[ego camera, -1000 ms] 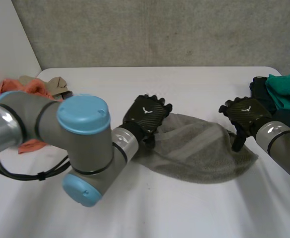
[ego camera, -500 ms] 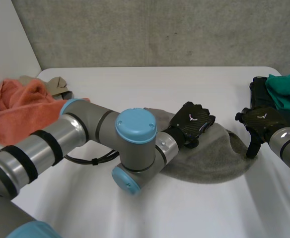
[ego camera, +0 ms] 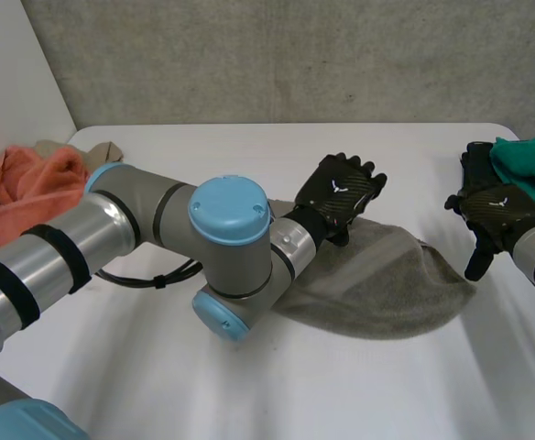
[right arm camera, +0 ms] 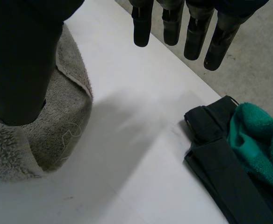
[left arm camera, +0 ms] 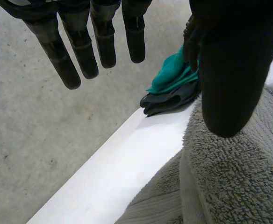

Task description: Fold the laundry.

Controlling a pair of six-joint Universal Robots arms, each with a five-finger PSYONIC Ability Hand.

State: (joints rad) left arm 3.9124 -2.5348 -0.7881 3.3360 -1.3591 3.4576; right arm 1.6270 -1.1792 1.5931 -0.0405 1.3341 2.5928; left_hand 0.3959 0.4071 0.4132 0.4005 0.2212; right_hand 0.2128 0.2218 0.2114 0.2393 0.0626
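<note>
A grey towel [ego camera: 387,280] lies bunched on the white table [ego camera: 277,394], right of the middle. My left hand [ego camera: 341,194] hovers over the towel's far left edge, reaching across from the left arm. In the left wrist view its fingers [left arm camera: 80,51] are straight and apart from the thumb, which hangs above the towel [left arm camera: 239,177]; nothing is held. My right hand [ego camera: 492,220] is just off the towel's right end. The right wrist view has its fingers [right arm camera: 192,32] straight over bare table and its thumb above the towel's rounded end [right arm camera: 57,126].
An orange towel [ego camera: 20,192] and a beige cloth [ego camera: 107,154] lie at the far left. A teal cloth [ego camera: 529,165] rests on a dark folded garment [ego camera: 476,165] at the right edge, close to my right hand. The table's front is bare.
My left hand swept right across the towel, then lifted back toward its far edge. My right hand drew off to the right, away from the towel's end.
</note>
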